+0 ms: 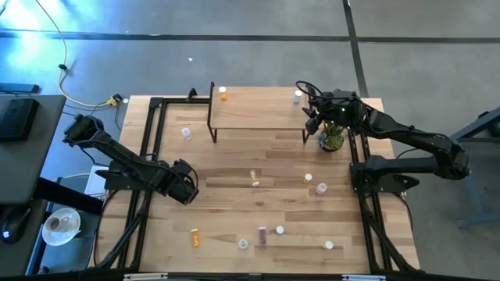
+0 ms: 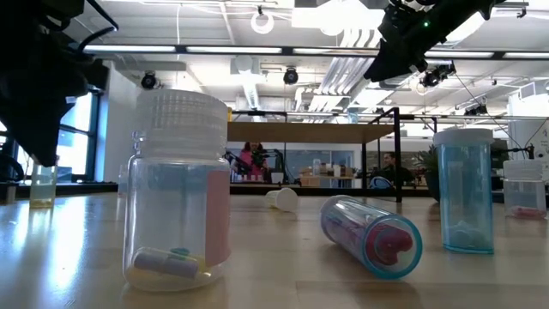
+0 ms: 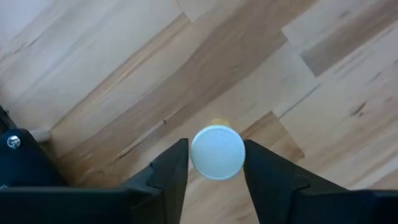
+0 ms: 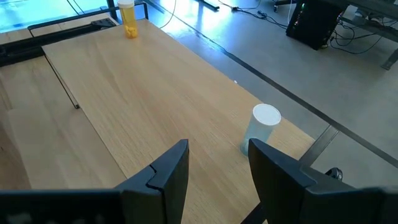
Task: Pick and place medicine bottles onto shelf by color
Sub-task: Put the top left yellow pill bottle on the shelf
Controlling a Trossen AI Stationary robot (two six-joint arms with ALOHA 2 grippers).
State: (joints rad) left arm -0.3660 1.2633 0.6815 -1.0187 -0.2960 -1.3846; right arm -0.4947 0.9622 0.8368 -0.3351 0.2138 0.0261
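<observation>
Left gripper low over table at 9 o'clock, fingers clenched around white cap of upright orange bottle. Right gripper over shelf at 1 o'clock, fingers apart, nothing between them. On shelf: orange bottle at far left corner, pale bottle at far right corner. Other bottles scattered over table from centre toward 6 o'clock. Plant beside shelf's right end.

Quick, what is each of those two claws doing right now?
Left gripper: closing around an upright white-capped orange bottle.
Right gripper: open, empty, above the shelf.
</observation>
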